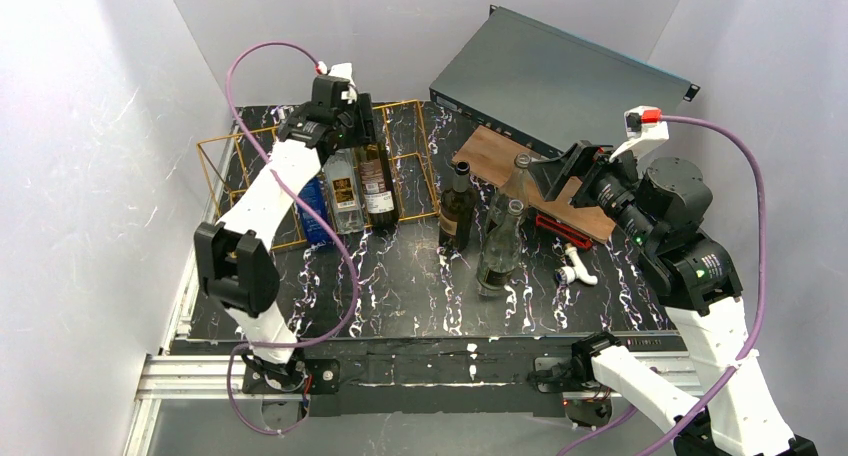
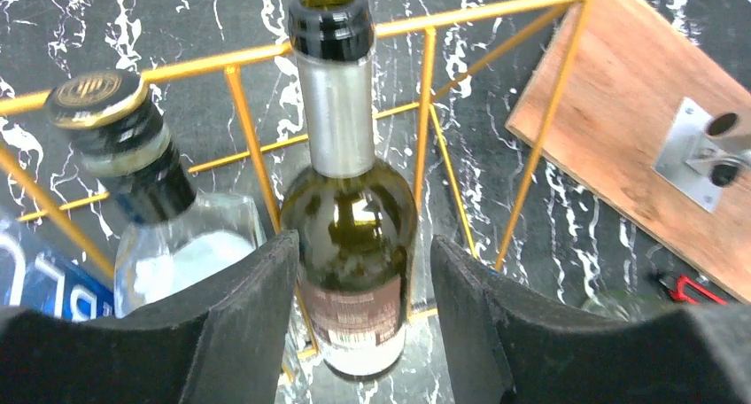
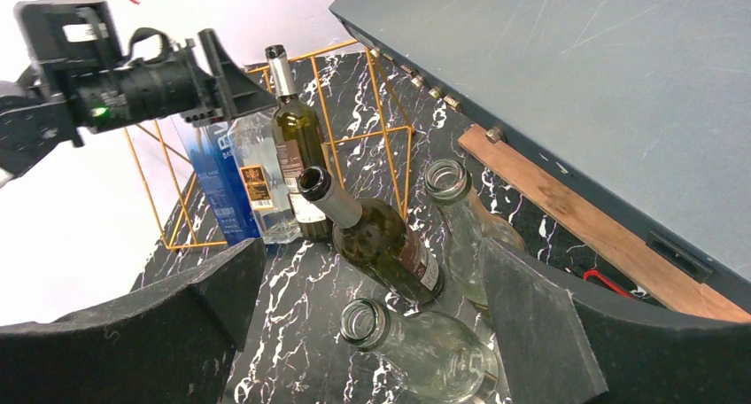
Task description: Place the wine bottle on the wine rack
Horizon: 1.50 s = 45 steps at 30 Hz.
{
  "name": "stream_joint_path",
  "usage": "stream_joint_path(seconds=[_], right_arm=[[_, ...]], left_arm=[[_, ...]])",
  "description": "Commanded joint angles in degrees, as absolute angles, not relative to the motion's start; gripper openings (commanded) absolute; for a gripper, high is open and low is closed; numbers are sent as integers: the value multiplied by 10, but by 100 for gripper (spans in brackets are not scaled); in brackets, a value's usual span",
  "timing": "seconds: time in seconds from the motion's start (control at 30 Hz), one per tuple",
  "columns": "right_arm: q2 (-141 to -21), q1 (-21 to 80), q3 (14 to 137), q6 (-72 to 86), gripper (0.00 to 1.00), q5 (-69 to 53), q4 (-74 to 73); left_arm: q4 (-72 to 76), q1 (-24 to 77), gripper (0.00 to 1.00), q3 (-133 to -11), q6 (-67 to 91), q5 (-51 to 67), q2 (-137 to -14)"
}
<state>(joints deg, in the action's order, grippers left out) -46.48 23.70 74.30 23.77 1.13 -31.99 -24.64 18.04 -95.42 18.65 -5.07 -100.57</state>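
Currently, nearest me, the right gripper (image 3: 370,244) hangs with its fingers spread wide and nothing between them, above a cluster of standing bottles: clear empty bottles (image 3: 416,346) and a dark bottle (image 3: 394,249). Further out, the left gripper (image 2: 363,243) sits over the wine bottle (image 2: 350,156), pads (image 2: 248,306) parted either side of its body, not clamped. I see a sliver of gap on one side; I cannot tell about contact on the other. The bottle stands between two upright wires of the wine rack (image 2: 426,112), neck at the top rail, beside a black-capped clear bottle (image 2: 177,244). Beyond lie the wooden board (image 2: 638,138) and a grey case (image 3: 576,85).
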Motion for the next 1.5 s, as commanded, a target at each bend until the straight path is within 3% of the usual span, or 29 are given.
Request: stream_joint_path(seconds=[0.0, 0.13, 0.4, 0.7, 0.8, 0.87, 1.07, 1.2, 1.37, 1.47], right_arm=[[-460, 236, 748, 234, 100, 10, -303], [-460, 236, 746, 239, 100, 8, -303], [-458, 236, 748, 240, 100, 9, -303], [-449, 236, 748, 240, 100, 13, -305], [-450, 236, 753, 240, 100, 12, -308], [-453, 236, 755, 240, 100, 12, -308], [-461, 236, 752, 245, 100, 4, -300], [-462, 236, 749, 248, 100, 4, -296], [-462, 236, 749, 249, 100, 4, -295], [-460, 236, 745, 249, 100, 4, -293]], left_arm=[[-187, 177, 57, -884, 175, -13, -893], [-84, 183, 64, -799, 154, 41, -826], [-33, 276, 73, -758, 26, 154, -771], [29, 418, 85, -680, -75, 88, -713], [21, 435, 97, -691, -55, 85, -731], [20, 439, 98, -697, -38, 96, -745], [25, 440, 97, -707, 24, 86, -778], [30, 439, 81, -706, 28, 116, -790], [32, 440, 75, -713, 42, 142, -813], [35, 440, 66, -717, 46, 141, -823]])
